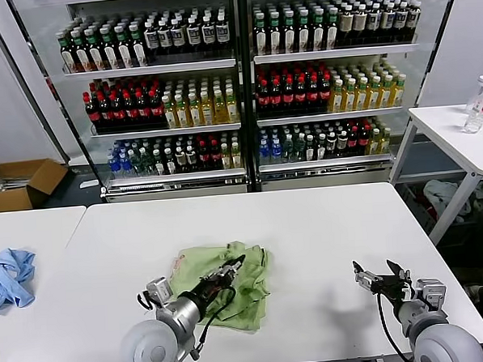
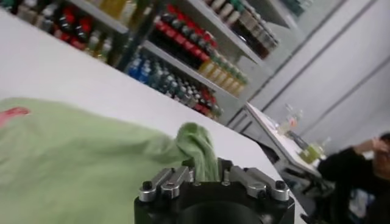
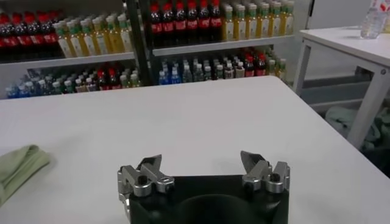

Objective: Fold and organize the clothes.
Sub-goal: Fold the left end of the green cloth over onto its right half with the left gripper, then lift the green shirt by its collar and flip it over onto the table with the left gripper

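The green shirt (image 1: pixel 227 284) lies crumpled on my white desk (image 1: pixel 309 234), near the front edge and a little left of the middle. My left pincer (image 1: pixel 232 268) is over it, and my left wrist view shows its jaws slightly open around a raised fold of the shirt (image 2: pixel 198 151). A patch of red print (image 2: pixel 13 114) shows on the flat part of the cloth there; the rest of the print is folded under or out of view, and I cannot make out the collar or buttons.

My right pincer (image 1: pixel 378 273) waits near the desk's front right corner, its fingers (image 3: pixel 148 170) spread apart with nothing between them, touching no cloth. From that wrist only one edge of the shirt (image 3: pixel 18 167) shows, cut off by the frame.

Beyond the far edge of the desk stand two glass-door coolers (image 1: pixel 240 84), their shelves packed with rows of bottles: dark ones on top, red-capped and yellow ones in the middle, blue and mixed ones below. The labels are too small to read.

On a second desk to the left, a light blue cloth (image 1: pixel 9 277) lies bunched, partly cut off. An open cardboard box (image 1: pixel 23 183) sits on the floor behind it; its contents are hard to make out. A clear bottle (image 1: pixel 478 105) stands on a side table (image 1: pixel 458 137) to the right.
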